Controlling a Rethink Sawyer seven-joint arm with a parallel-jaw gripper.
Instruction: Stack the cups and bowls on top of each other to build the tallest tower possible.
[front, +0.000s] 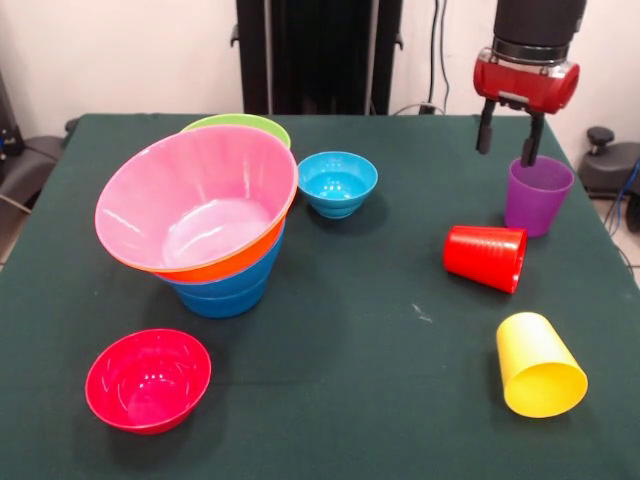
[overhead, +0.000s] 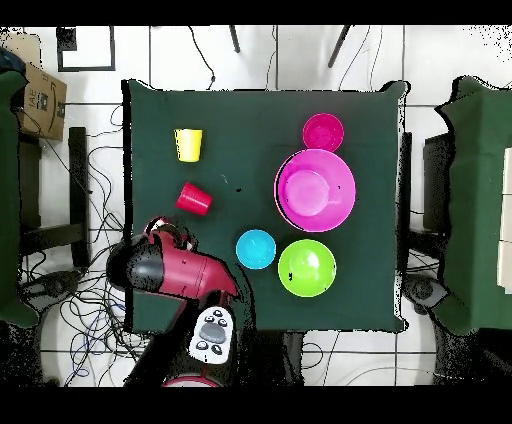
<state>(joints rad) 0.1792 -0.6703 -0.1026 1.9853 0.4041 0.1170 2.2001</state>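
Your tool (front: 509, 140) hangs with fingers apart over the upright purple cup (front: 537, 196). On the dark green tabletop (front: 380, 330), the tower (front: 205, 225) leans, pink bowl (front: 190, 200) uppermost. Red cup (front: 486, 257) and yellow cup (front: 538, 365) lie tipped. Cables (overhead: 80, 300) trail over the tiled floor (overhead: 270, 55).

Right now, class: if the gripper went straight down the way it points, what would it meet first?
Probably the purple cup: the open gripper hangs just over its rim, one finger seemingly inside, though depth is uncertain.
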